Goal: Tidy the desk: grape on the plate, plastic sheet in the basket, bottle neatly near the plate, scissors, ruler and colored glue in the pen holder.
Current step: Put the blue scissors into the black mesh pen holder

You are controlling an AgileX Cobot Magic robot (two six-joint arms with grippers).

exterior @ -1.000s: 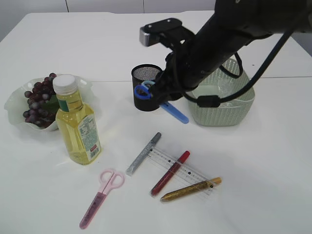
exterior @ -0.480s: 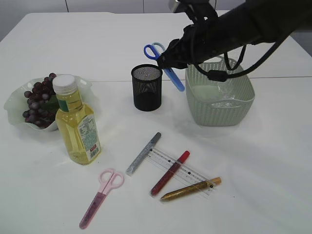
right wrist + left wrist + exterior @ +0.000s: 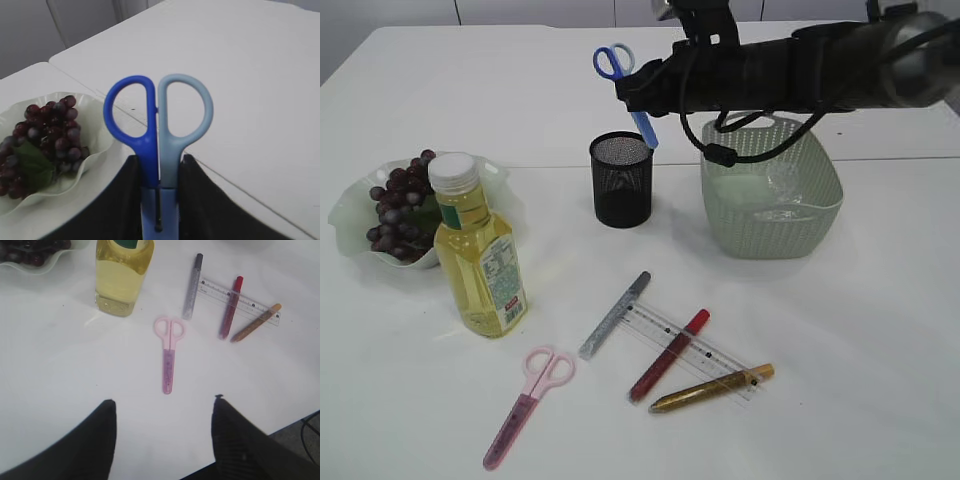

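Where fingers (image 3: 127, 200) clamp, blue scissors' (image 3: 157, 130) blades hidden.

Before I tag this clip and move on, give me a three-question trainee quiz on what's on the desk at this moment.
1. True or false: the right hand grips the blue scissors with the handles up and the tip above the pen holder.
2. Which item lies across the ruler? A) red glue pen B) pink scissors C) bottle
3. Fill in: the grapes sit on the ____.

Key: 1 true; 2 A; 3 plate.
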